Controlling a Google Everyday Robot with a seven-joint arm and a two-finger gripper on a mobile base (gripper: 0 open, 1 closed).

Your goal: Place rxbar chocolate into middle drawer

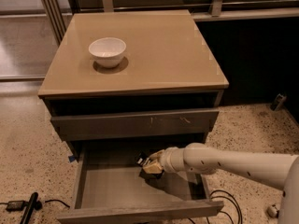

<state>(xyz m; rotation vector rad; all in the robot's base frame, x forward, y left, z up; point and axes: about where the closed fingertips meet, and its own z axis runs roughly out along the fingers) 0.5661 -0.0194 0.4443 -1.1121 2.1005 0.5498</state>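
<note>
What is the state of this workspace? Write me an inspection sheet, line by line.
Surface: tan cabinet top, holding one bowl.
Job's things: rxbar chocolate held in the gripper, above the floor of the open middle drawer.
Clutter: white bowl, upright on the left part of the top.
Grippers: gripper inside the drawer opening, towards its back, shut on the bar.
Cables: black cable on the floor at left; more cables right of the drawer.
Surroundings: scratched drawer front closed above; speckled floor.
</note>
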